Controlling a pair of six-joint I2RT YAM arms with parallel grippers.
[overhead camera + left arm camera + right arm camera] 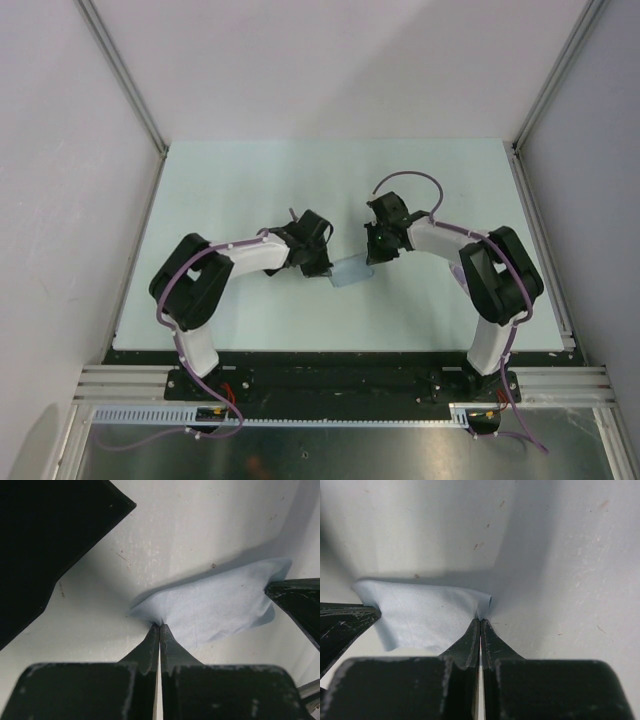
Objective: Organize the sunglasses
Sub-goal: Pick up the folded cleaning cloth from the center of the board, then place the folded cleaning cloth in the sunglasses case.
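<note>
The left gripper (159, 626) and right gripper (480, 620) each pinch a corner of the limp, light blue cloth (215, 602); the sunglasses, presumably fragile, show partly beside the right arm in the top view.

Right claw (480, 623) closed at bottom centre, tips pinching 1 corner of a light blue cloth (425, 616), cloth stretching leftward to the dark left claw (372, 613) at the frame edge, pale speckled bench (570, 555) behind.
</note>
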